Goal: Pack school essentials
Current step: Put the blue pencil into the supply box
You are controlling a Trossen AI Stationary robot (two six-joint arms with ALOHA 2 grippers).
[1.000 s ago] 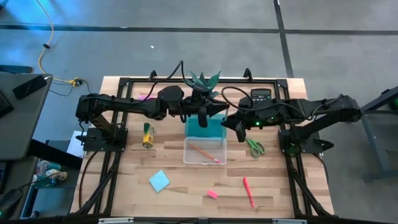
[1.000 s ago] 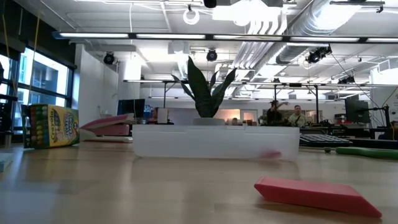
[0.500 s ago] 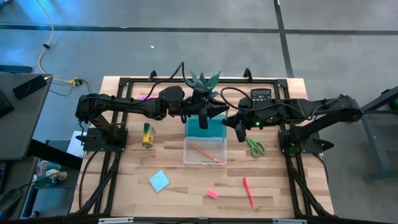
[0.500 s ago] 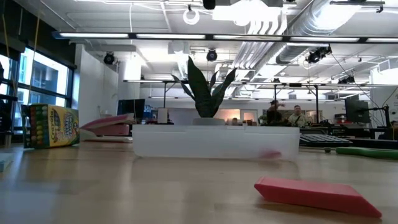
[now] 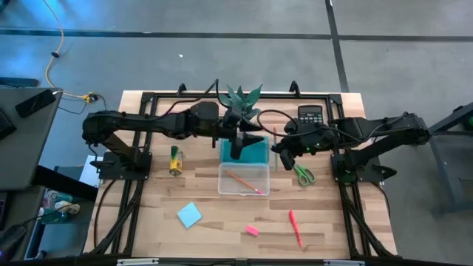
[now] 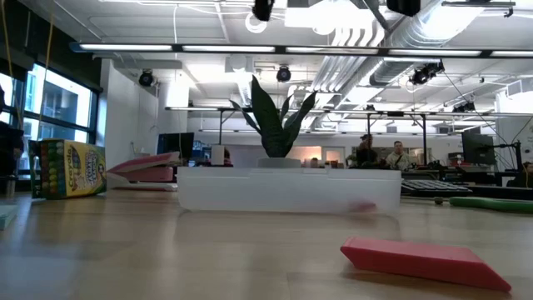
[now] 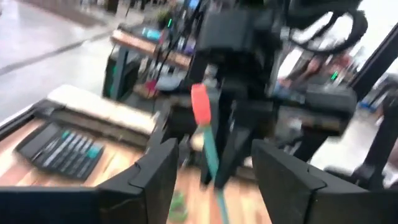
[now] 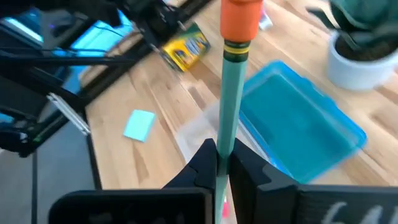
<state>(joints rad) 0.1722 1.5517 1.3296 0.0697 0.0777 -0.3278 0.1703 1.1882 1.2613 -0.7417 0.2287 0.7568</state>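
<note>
A green pencil (image 8: 229, 93) with an orange-red eraser end (image 8: 241, 18) hangs above the table, and my right gripper (image 8: 225, 163) is shut on it; in the high view this gripper (image 5: 279, 154) is right of the blue lid (image 5: 244, 150). My left gripper (image 7: 214, 177) is open, its fingers standing apart on either side of the pencil (image 7: 209, 152) without touching it. A clear box (image 5: 243, 179) holds a reddish pencil (image 5: 240, 179). Scissors (image 5: 303, 174), crayon box (image 5: 175, 159), notepad (image 5: 189, 215), pink eraser (image 5: 252, 230) and red pen (image 5: 294, 225) lie on the table. My right gripper pinches the green pencil's shaft (image 8: 225, 140) between its two fingers, well below the eraser end. The pencil stands nearly upright, a little tilted, eraser end up, lifted clear of the table; a short length shows below the fingers (image 7: 219, 199).
A potted plant (image 5: 242, 100) stands behind the blue lid, a black calculator (image 5: 310, 114) at the far right, a pink-and-white bar (image 6: 141, 164) at the far left. People sit in the room beyond the table (image 6: 383, 154).
My left arm has drawn back a little from the right gripper, and its wrist has tipped and rolled. My right gripper has tipped further down. The green pencil now shows as a thin line beside the right gripper.
</note>
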